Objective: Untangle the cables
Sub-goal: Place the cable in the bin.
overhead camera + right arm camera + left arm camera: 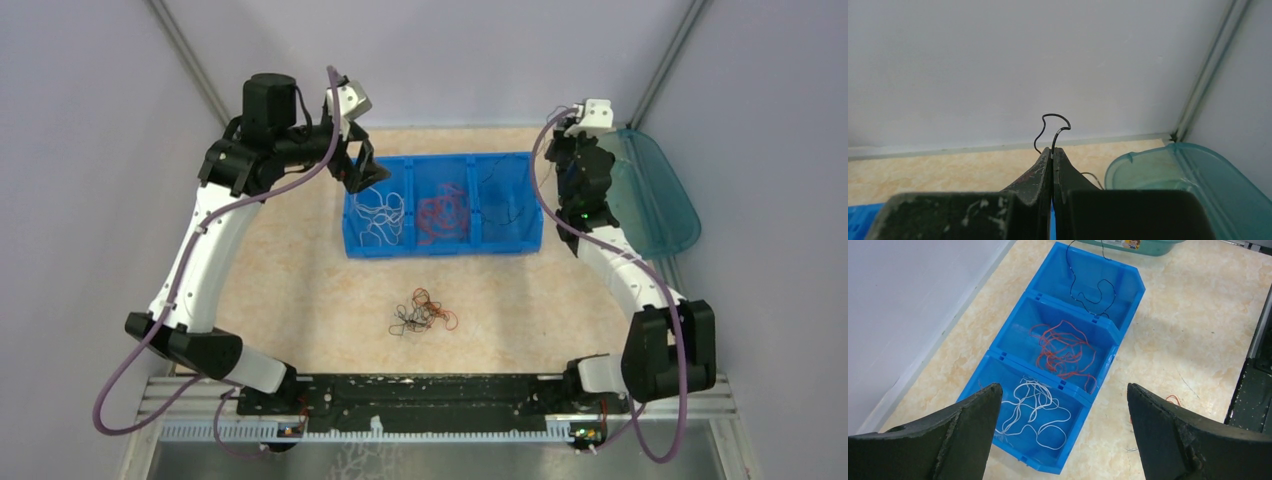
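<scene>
A small tangle of red-orange and black cables (pixel 422 312) lies on the table in front of a blue three-compartment bin (pixel 440 247). White cables (pixel 1033 410) lie in its left compartment, red-orange cables (pixel 1065 352) in the middle one, and a black cable (pixel 1093 292) in the right one. My left gripper (pixel 1063 387) hangs wide open and empty above the left compartment (pixel 365 172). My right gripper (pixel 1052 150) is raised beside the bin's right end, facing the back wall. It is shut on a thin black cable (pixel 1055 117) that curls out past its tips.
A teal translucent tub stands at the back right against the wall, close to my right arm. Grey walls enclose the table on three sides. The arm bases and a black rail (pixel 420 390) run along the near edge.
</scene>
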